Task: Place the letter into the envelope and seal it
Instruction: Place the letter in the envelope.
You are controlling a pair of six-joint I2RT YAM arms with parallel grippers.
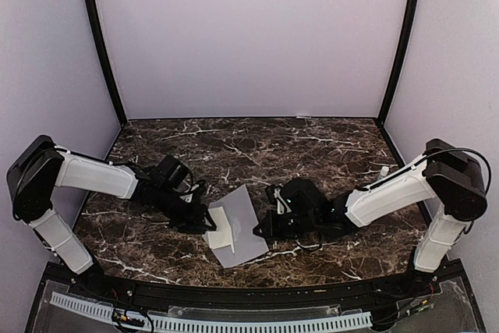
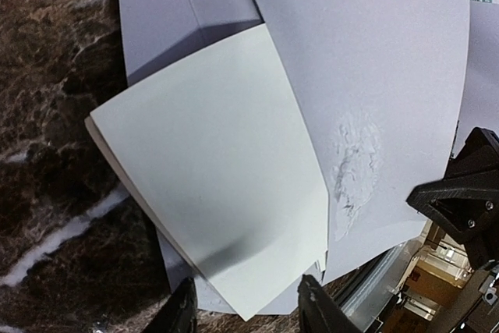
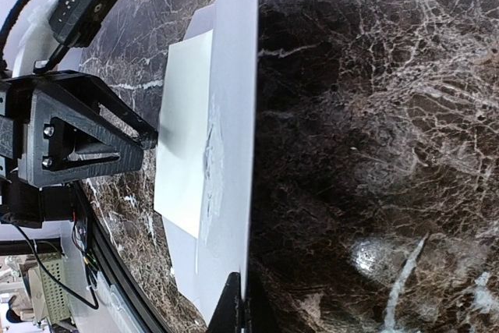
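Top external: 1 letter (image 1: 221, 228), 1 envelope (image 1: 246, 244); L gripper (image 1: 205, 221) agape at letter; R gripper (image 1: 261, 228) pinching envelope.

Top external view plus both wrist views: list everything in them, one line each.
the envelope: one, pale grey-lavender, table centre near the front edge, between the grippers.
the letter: one, folded, plain cream-white side up, on the envelope's left part.
table: one, dark brown marble pattern with white veins, under everything.
walls: three, pale lilac, around the back and both sides of the table.
arms: two, white and black, left arm and right arm reaching in from either side.
left gripper: one, black, jaws apart at the letter's near corner.
right gripper: one, black, shut on the envelope's right edge.
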